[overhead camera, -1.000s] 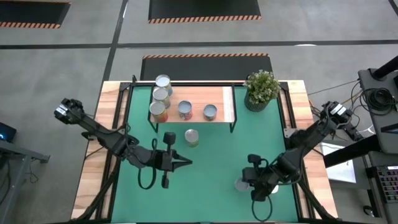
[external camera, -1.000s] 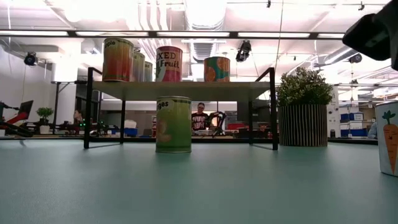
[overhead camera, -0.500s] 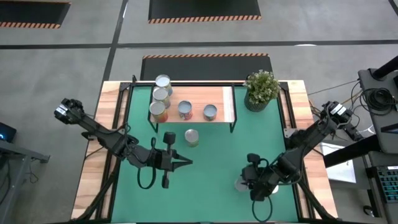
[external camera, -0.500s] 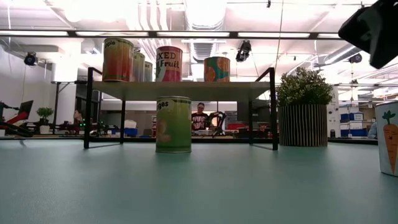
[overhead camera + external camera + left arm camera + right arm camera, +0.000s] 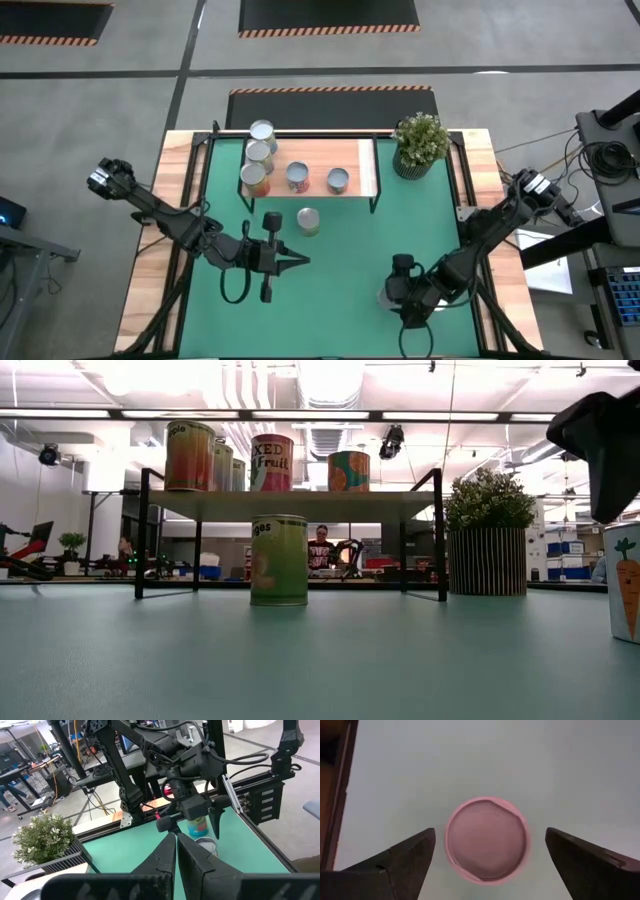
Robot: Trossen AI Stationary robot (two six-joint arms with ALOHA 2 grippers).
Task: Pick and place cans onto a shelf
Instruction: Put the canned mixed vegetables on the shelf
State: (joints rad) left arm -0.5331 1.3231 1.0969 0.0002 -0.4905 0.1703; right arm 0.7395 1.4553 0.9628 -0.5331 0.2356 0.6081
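Since a second ago the right claw point(image 5: 393, 290) has slid a bit toward the lower left of the high view and dropped lower in the low view, so it now sits over the carrot can point(image 5: 624, 582). Its wrist camera looks straight down on that can's round top point(image 5: 486, 840), fingers point(image 5: 395, 860) spread wide on either side and not touching, probably so it can come down around the can.

Left claw point(image 5: 296, 262) waits mid-table, pinched shut, tips pointing at the right arm.

One green-label can point(image 5: 308, 221) stands on the green mat point(image 5: 350, 260) just in front of the shelf point(image 5: 355, 165). Five cans already sit on the shelf, bunched toward its left end, so the right side is free.
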